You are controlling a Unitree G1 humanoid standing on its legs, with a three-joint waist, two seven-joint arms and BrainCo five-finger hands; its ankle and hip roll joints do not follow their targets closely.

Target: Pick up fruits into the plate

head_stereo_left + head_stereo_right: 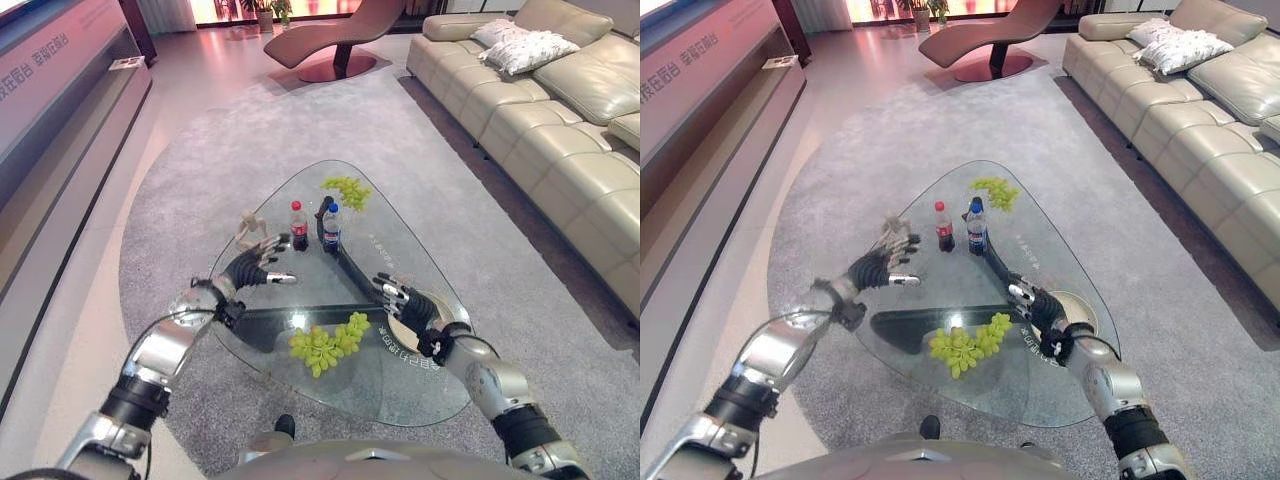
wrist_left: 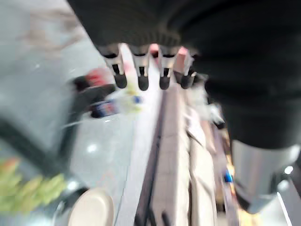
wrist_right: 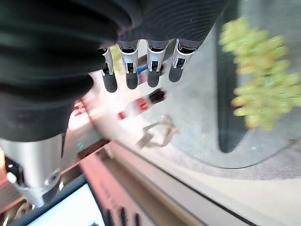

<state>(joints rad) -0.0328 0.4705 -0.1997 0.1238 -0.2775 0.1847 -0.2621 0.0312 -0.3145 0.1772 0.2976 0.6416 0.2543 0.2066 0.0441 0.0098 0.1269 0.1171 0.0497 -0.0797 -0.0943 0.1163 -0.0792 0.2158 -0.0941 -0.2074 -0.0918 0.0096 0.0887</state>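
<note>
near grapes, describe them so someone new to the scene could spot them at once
On the glass table, look at the edge closest to the robot, between its two hands. The near grapes lie there as a big light-green bunch; the far grapes are smaller and sit beyond the two bottles.

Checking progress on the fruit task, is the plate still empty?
Empty. The plate, partly behind the right robot hand, shows bare rim; both grape bunches lie on glass.

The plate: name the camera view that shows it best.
The left wrist view: the plate lies on the glass table, blurred but not hidden by a hand. Both eye views hide part of it behind the right hand.
</note>
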